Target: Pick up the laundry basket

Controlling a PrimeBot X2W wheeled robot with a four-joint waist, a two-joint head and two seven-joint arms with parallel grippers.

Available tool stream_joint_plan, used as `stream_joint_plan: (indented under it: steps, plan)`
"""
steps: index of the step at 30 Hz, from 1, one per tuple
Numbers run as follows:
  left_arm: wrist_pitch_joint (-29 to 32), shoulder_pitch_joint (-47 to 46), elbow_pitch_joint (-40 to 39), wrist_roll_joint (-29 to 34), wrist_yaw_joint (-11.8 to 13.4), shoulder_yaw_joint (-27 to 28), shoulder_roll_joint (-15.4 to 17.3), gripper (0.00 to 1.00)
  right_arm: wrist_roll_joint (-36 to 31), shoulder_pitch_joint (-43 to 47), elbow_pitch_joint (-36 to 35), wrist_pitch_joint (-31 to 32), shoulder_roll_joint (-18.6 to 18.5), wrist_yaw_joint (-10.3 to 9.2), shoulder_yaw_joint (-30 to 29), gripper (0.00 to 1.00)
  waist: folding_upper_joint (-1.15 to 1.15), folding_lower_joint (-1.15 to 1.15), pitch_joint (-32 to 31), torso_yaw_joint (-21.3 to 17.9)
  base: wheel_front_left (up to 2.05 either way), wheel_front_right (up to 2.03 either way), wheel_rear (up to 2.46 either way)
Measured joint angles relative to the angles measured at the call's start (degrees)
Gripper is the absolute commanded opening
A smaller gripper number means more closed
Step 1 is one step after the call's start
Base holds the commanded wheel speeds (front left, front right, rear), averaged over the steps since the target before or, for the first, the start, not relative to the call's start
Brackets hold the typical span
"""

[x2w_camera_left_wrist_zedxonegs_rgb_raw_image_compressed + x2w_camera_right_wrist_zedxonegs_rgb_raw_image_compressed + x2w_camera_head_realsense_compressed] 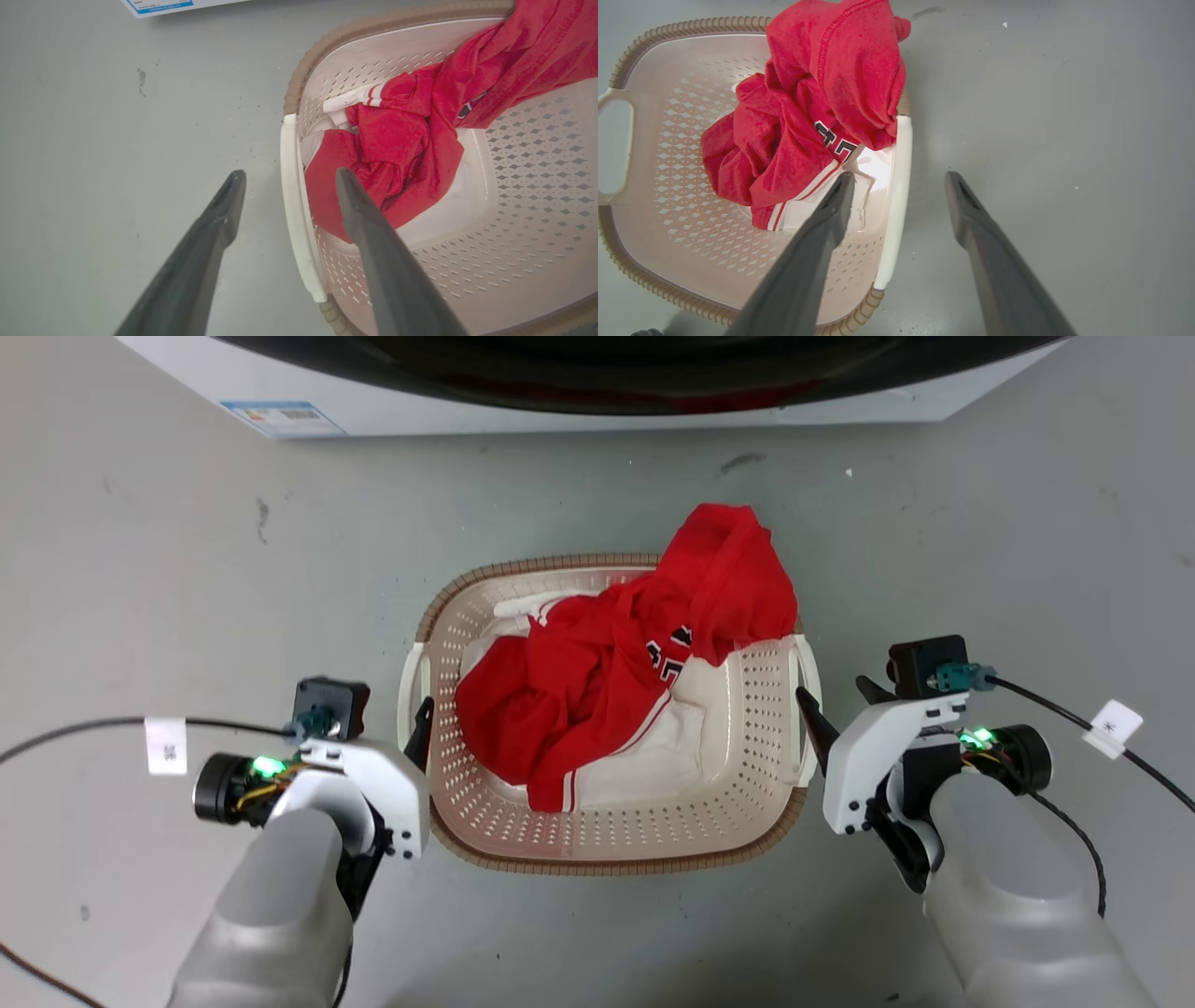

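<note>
The laundry basket (560,565) sits on the grey floor before me, cream with perforated walls and a brown rim. A red garment (579,681) with white trim lies in it and hangs over the far right rim. My left gripper (416,719) is open at the basket's left side; in the left wrist view the gripper (287,183) straddles the white handle (293,205), one finger inside the basket (537,163), one outside. My right gripper (833,693) is open too. In its wrist view the gripper (900,182) straddles the right handle (896,219) of the basket (677,140).
A white washer (840,406) with a dark door stands just beyond the basket, a blue label (280,418) on its front. Black cables with white tags (166,745) trail from both wrists. Grey floor (187,569) lies to either side.
</note>
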Motion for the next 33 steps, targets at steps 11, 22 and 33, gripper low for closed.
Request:
stream_joint_plan:
  steps: [11, 22, 33]
  plan:
    - [5.8, -8.8, 4.8, -9.9, 0.0, -14.4, 3.4, 1.0, 7.6, -9.4, 10.4, 2.6, 0.0, 0.01, 7.3, 1.0, 0.0, 0.0, 5.3, 0.1, 0.0, 0.0, 0.0]
    - [11.0, -14.9, 2.6, -20.4, 0.0, -28.5, 7.7, 1.0, 13.0, -17.1, 16.8, 7.2, 0.0, 0.0, 12.7, 1.0, 0.0, 0.0, 10.5, 0.6, 0.0, 0.0, 0.0]
    - [11.7, -18.2, 3.1, -26.0, 0.0, -35.7, 8.9, 1.0, 15.9, -19.8, 18.3, 7.7, 0.0, 0.01, 16.0, 1.0, 0.0, 0.0, 13.3, 0.6, 0.0, 0.0, 0.0]
